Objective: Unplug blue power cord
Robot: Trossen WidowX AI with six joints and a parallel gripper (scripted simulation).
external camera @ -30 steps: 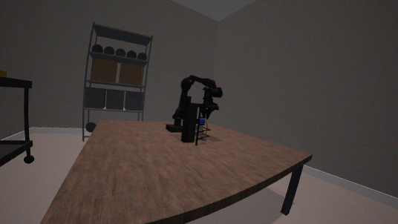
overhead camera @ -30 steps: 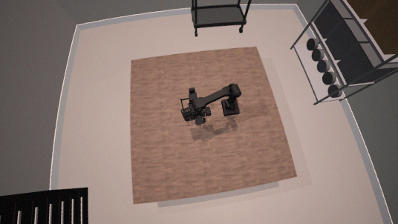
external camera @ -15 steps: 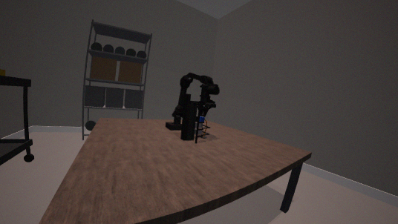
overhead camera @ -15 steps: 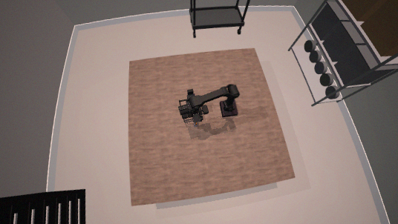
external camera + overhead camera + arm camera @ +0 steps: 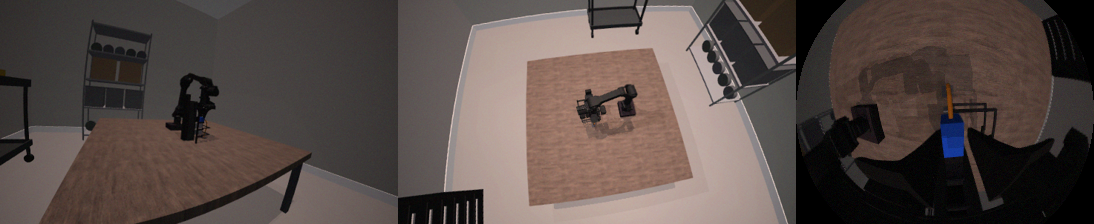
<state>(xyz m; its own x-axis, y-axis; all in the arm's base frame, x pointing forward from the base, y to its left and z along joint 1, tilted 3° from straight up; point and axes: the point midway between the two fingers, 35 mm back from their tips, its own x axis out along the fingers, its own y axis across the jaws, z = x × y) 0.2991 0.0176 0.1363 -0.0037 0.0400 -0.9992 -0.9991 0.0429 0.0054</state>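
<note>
The blue plug is in the middle of the wrist view, with a short orange cord piece rising from its far end. My gripper is partly open. Its two dark fingers stand on either side of the plug, the left one close against its edge and the right one with a narrow gap. Dark blocky parts lie directly below the plug in the wrist view; I cannot tell where the power strip begins or whether the plug is seated. The arm hides most of this in the top view.
A thin dark wire frame stands just right of the plug. A tall dark block stands beside the gripper in the exterior view. The arm's base is on the wooden table.
</note>
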